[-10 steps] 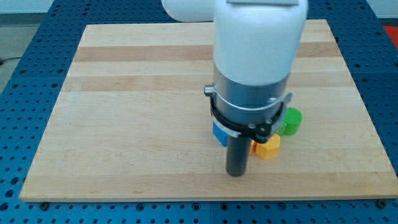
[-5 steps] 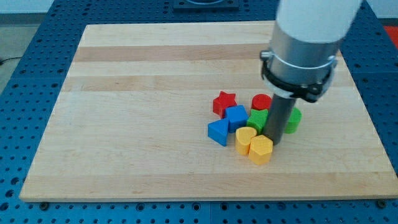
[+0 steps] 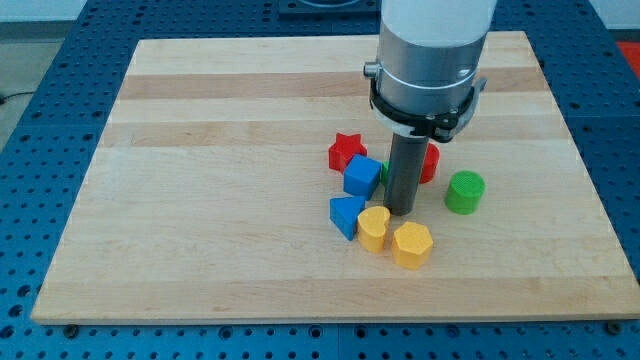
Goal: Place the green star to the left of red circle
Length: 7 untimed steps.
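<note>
My tip [image 3: 402, 210] rests on the board in the middle of the block cluster. The green star [image 3: 383, 171] is almost wholly hidden behind the rod; only a green sliver shows between the rod and the blue cube [image 3: 362, 176]. The red circle [image 3: 431, 163] peeks out at the rod's right side. The tip is just right of the blue cube and above the yellow heart [image 3: 374, 228] and the yellow hexagon [image 3: 412, 245].
A red star [image 3: 346, 152] lies at the cluster's upper left. A blue triangle [image 3: 346, 215] sits below the blue cube. A green cylinder [image 3: 464, 192] stands apart to the right. The wooden board [image 3: 200, 200] lies on a blue perforated table.
The rod has moved left into the cluster. The green star, blue cube and red star have shifted left, and the green cylinder now stands apart on the right.
</note>
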{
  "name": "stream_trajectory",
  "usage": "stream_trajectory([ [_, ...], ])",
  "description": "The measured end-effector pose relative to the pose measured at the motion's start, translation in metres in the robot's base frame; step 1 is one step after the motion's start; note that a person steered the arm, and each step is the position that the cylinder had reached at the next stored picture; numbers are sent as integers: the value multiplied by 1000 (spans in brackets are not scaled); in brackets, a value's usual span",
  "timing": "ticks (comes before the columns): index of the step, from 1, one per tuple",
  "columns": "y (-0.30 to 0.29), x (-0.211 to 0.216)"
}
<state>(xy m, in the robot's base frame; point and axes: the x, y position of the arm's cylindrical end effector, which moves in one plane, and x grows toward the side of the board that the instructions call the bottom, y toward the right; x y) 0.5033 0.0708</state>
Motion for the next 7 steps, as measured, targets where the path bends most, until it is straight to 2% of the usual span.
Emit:
stream_trajectory([
  [3,-4,-20],
  [5,-31,-61],
  [7,-43,-55],
])
